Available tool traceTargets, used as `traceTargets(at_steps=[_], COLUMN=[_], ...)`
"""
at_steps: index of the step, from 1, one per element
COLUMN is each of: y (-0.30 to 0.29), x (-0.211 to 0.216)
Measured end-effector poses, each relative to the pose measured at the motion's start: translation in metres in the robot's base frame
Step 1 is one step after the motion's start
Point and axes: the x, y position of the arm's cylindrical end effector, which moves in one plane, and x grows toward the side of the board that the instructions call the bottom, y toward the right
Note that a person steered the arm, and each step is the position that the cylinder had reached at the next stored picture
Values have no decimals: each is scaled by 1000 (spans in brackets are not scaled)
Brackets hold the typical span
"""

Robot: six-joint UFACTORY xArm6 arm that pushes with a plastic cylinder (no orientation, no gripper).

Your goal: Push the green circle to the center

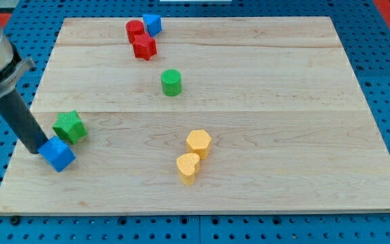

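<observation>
The green circle [171, 82] stands on the wooden board [283, 135], a little above and left of the middle. My tip [32, 148] is at the view's left, touching the left side of a blue cube [58, 154]. A green star [70, 127] lies just above and to the right of the tip. The green circle is far to the right of and above the tip.
A red cylinder [135, 30], a red star [144, 47] and a blue block [153, 24] cluster at the view's top. A yellow hexagon [198, 143] and a yellow heart [188, 168] sit below the middle. The board's left edge is next to the tip.
</observation>
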Motion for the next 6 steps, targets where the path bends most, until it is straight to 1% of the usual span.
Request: traceTargets(at_steps=[1, 2, 3, 4, 5, 6], y=[-17, -9, 119, 151, 237, 271], x=[-27, -95, -132, -167, -167, -126])
